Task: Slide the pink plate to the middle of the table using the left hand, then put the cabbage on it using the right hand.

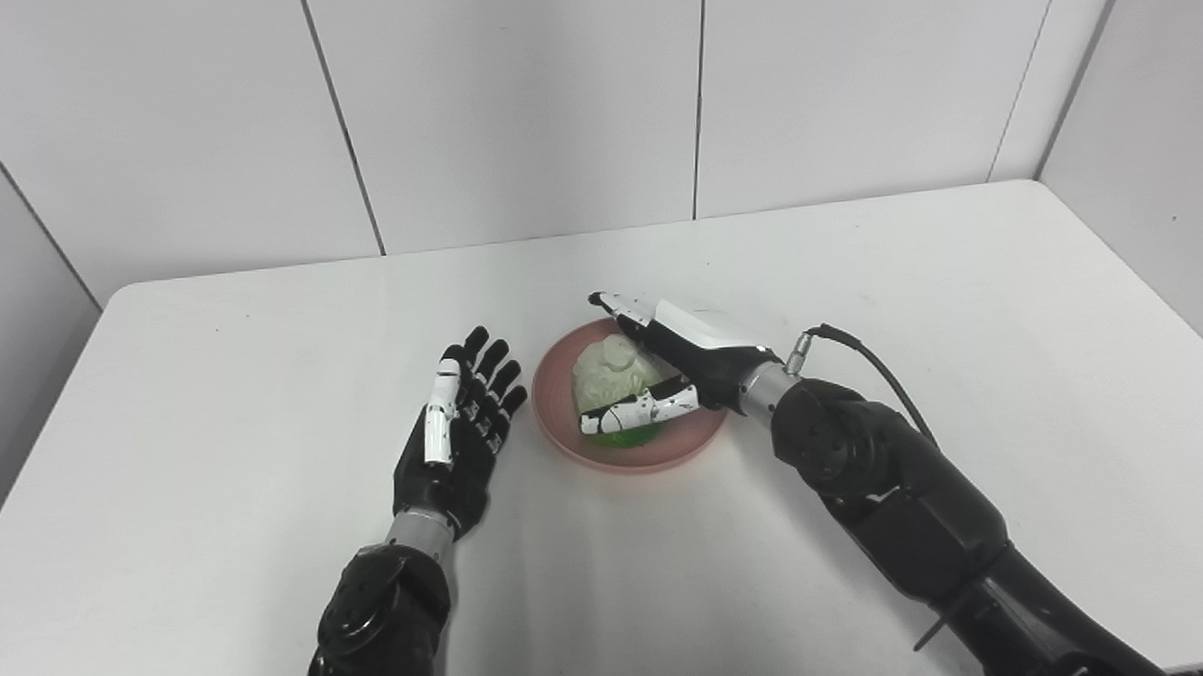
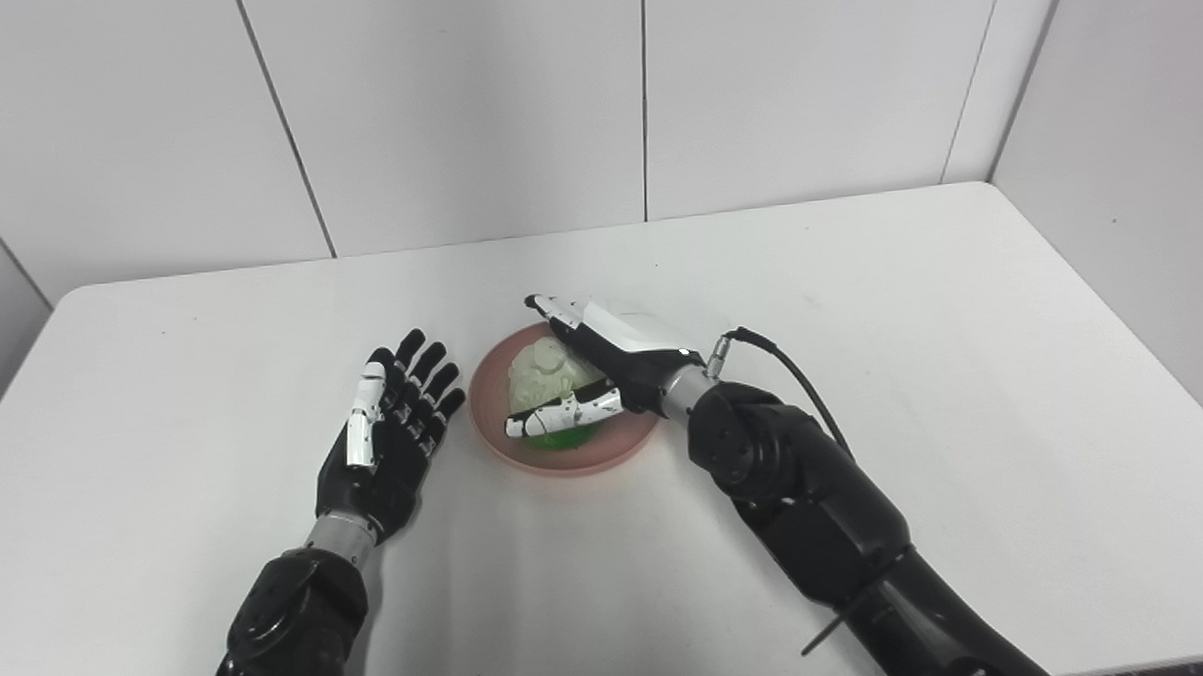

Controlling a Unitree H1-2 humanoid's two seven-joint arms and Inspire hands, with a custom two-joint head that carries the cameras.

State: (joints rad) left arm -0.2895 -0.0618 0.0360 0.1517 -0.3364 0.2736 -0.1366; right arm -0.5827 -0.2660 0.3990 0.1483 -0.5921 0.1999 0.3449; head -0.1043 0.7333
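Cabbage (image 1: 613, 383): pale green, leafy, darker green at its near underside. Sits on the plate, roughly at the plate's centre.

Plate (image 1: 577, 447): pink, round, shallow rim. Lies flat near the middle of the table.

Right hand (image 1: 678, 365): black with white panels, over the plate. Its fingers reach along the far side of the cabbage and its thumb lies across the near side, so the cabbage sits between them. Whether the fingers press the cabbage or merely flank it cannot be told from either view.

Left hand (image 1: 460, 428): black, white strip along the thumb. Just beside the plate's left rim, apart from it. Fingers straight and spread, pointing away from the robot, holding nothing.

Cable (image 1: 867, 359): black, loops up from the right wrist and back along the forearm.

Table (image 1: 223, 391): white, rounded corners.

Wall (image 1: 513, 101): white panels with dark seams, behind and to the sides of the table.
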